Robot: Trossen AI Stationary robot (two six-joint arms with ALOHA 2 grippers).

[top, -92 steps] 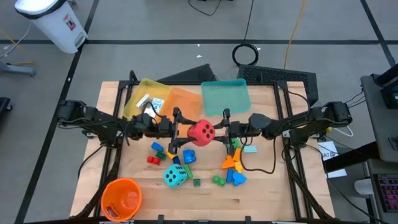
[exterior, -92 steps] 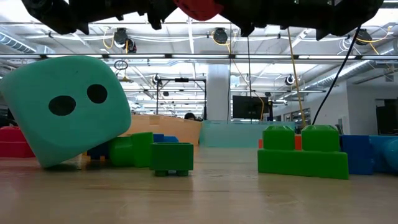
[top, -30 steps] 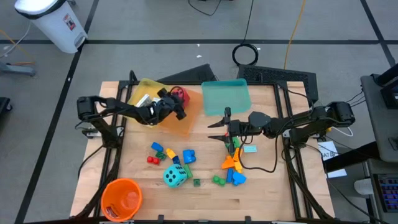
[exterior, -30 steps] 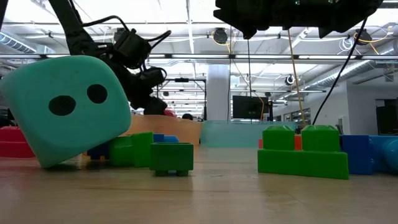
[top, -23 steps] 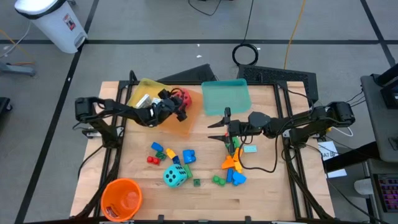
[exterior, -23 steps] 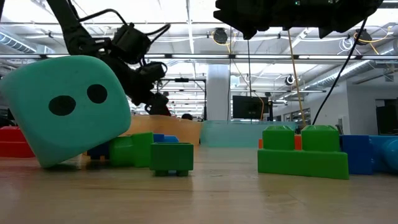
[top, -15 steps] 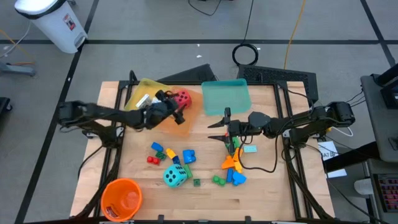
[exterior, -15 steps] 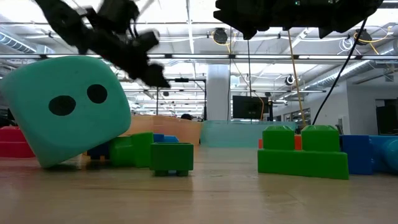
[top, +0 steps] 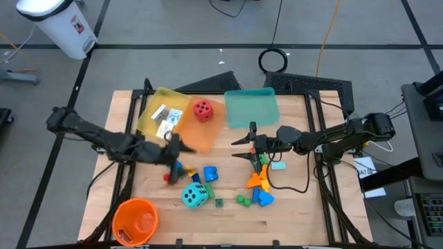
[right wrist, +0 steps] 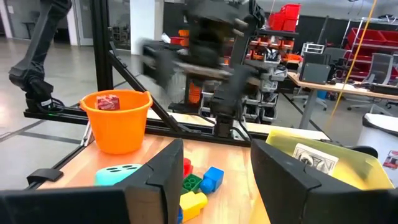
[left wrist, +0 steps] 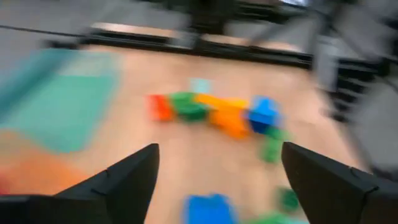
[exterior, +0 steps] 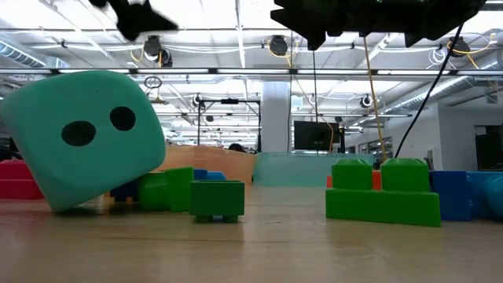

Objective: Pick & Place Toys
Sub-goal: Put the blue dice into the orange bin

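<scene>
The left arm reaches in from the left side, high over the counter's left half. Its left gripper (top: 173, 149) has its two dark fingers (left wrist: 127, 177) spread wide, with nothing between them. The right arm stretches in from the right side. Its right gripper (top: 242, 146) points left, fingers (right wrist: 155, 180) partly apart, holding nothing.

Orange bucket (top: 134, 221) stands at the table's near left corner. Three translucent trays lie along the far edge: yellow tray (top: 154, 121) at left, orange tray (top: 201, 135) overlapping beside it, teal tray (top: 250, 107) to the right. White bin (top: 59, 24) on the floor, far left, beyond the wooden table (top: 297, 207).
</scene>
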